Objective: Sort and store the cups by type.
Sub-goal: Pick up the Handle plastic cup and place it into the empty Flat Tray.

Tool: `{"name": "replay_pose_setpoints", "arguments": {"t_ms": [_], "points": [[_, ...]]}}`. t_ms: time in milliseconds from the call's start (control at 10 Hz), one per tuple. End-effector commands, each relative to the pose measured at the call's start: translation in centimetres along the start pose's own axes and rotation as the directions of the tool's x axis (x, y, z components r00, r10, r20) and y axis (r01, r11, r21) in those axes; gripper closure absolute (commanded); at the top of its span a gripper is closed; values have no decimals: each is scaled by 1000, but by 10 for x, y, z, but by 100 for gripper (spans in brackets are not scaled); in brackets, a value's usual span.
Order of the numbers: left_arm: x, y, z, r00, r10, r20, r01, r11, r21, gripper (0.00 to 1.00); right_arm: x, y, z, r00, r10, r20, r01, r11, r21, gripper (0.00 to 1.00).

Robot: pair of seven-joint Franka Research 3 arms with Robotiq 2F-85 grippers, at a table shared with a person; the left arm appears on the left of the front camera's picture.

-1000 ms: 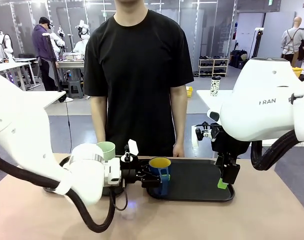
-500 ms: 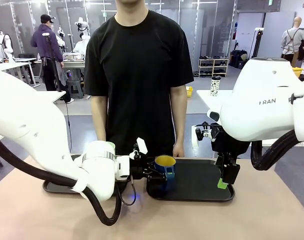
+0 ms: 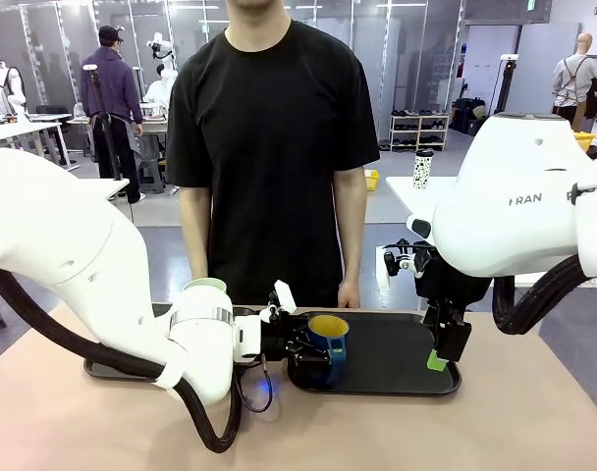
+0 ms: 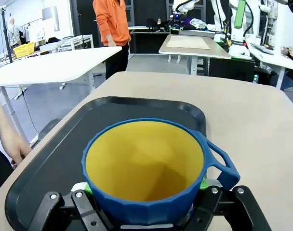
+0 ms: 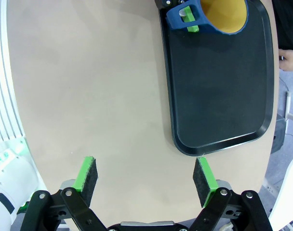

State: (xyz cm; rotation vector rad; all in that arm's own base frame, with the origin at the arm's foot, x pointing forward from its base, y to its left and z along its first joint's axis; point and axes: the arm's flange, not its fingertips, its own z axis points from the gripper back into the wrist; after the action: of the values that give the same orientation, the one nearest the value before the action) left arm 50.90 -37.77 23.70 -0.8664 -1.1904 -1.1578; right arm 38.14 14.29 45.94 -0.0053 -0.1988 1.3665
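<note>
Bare black tray [image 3: 387, 358] right of the blue mug [image 3: 327, 345]; person's hand [image 3: 350, 295] at its far rim.

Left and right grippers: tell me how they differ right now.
The left gripper is shut on the blue mug over the black tray; the right gripper holds nothing, its jaws wide open. The left reaches sideways, low over the tray's left end; the right points down near its right edge. Both have green pads.

Matt blue mug [image 4: 151, 173], smooth black tray [image 4: 137, 108]
</note>
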Motion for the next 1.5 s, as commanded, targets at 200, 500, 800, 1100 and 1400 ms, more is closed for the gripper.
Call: {"name": "replay_pose_setpoints", "arguments": {"t_ms": [200, 500, 800, 1100, 1400], "points": [[-20, -11, -1, 998, -54, 19, 54, 998, 20, 23, 0, 0, 1, 1000, 0, -1, 0, 1000, -3, 0], [-20, -14, 3, 999, -46, 23, 45, 999, 2, 23, 0, 0, 1, 1000, 0, -1, 0, 1000, -3, 0], [-20, -15, 9, 999, -33, 28, 33, 999, 7, 6, 0, 0, 1, 1000, 0, -1, 0, 1000, -3, 0], [-19, -14, 13, 999, -33, 34, 33, 999, 7, 0, 0, 0, 1, 1000, 0, -1, 0, 1000, -3, 0], [-15, -16, 20, 999, -42, 30, 41, 999, 27, 0, 0, 0, 1, 1000, 0, -1, 0, 1000, -3, 0]]}}
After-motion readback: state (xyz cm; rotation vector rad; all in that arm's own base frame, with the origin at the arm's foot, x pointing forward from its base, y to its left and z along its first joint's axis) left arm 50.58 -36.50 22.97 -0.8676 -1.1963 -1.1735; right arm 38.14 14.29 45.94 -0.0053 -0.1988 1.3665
